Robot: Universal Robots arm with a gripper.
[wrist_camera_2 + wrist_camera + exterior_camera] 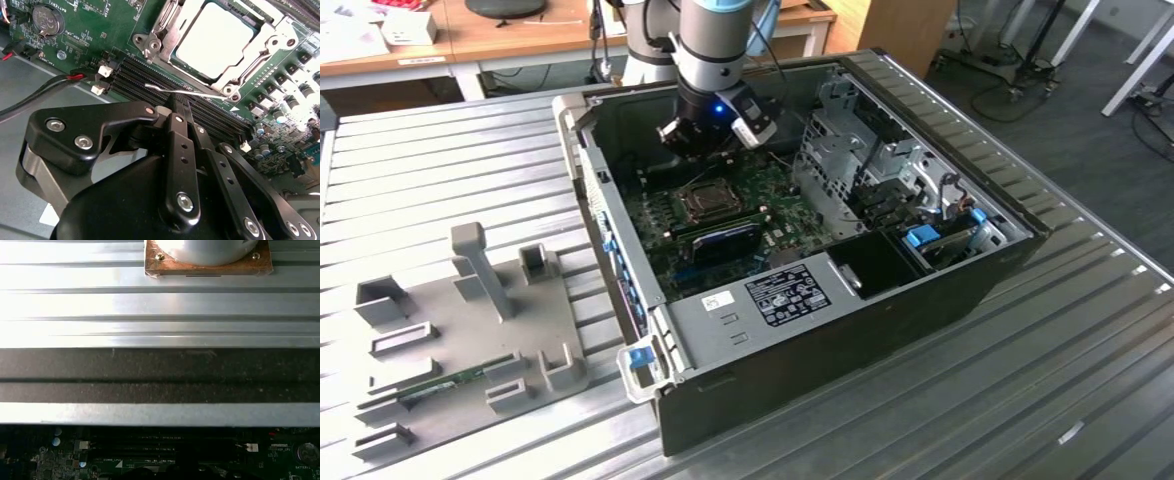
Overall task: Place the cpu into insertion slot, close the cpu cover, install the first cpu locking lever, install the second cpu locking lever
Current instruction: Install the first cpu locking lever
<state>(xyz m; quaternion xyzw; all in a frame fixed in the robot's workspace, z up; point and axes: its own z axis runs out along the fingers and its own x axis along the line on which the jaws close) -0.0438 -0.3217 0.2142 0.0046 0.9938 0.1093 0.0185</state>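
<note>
The cpu [215, 40], a flat silver-grey square, lies in the insertion slot [707, 200] on the green board inside the open computer case. The cpu cover [167, 27], a silvery frame, lies flat around it. A thin wire locking lever [200, 94] sticks out along the socket's edge, above the black memory slots [145, 75]. My gripper [176, 102] is shut, its tip right at this lever, touching it or a hair away. In the exterior view the gripper [716, 140] hangs low inside the case just behind the socket.
Red and black cables [50, 85] and a coin battery [47, 20] lie near the gripper. A metal drive cage [854, 150] stands at the exterior view's right of the board. On the ribbed table [160, 305], a grey fixture plate [467, 300] carries a memory stick [447, 385].
</note>
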